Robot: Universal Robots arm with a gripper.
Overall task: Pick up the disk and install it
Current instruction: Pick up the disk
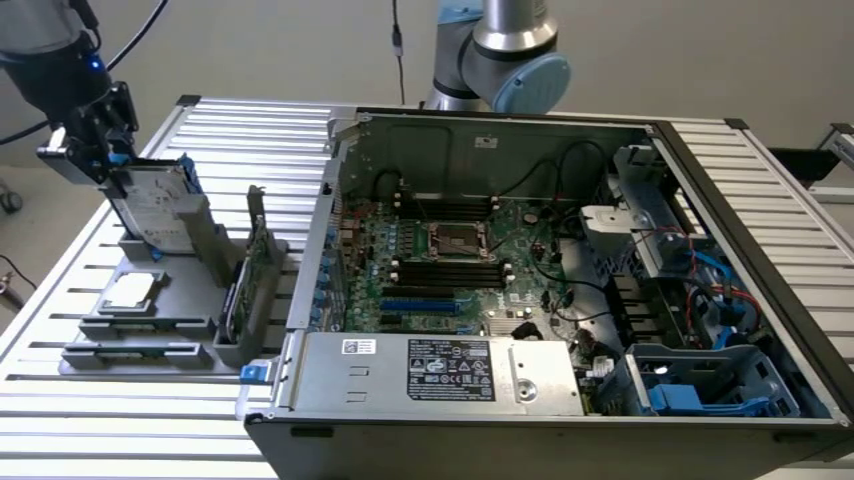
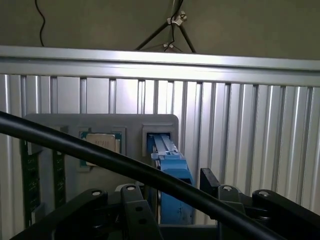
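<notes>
Exterior view. The gripper (image 1: 104, 155) is observed at the upper left of the frame, lowered over the top end of the disk (image 1: 154, 210). Its jaws are seen spread wide on either side of that end; nothing is clamped. The disk is found standing on end in a grey holder (image 1: 147, 330) on the slatted tabletop (image 1: 54, 400), at the exterior view's left. Its long axis is noted as running nearly upright, tipped slightly, with the top end toward the upper left of the frame. The silver-grey broad face is turned toward the camera, and the blue carrier is visible along the right long edge. A small silver chip (image 1: 130, 292) is seen lying flat in the holder below the disk, and a green card (image 1: 254, 270) stands on edge beside it. An open computer case (image 1: 534, 270) is recorded at centre and right.

Wrist view. The disk (image 2: 172, 170) is seen edge-on, its blue carrier running from the holder (image 2: 100, 122) slot up between the released jaws of the gripper (image 2: 172, 210). Tabletop (image 2: 250, 150) is visible between the carrier and one jaw. The chip (image 2: 100, 145) is seated just beside the disk's slot. A black cable (image 2: 125, 165) crosses in front.
</notes>
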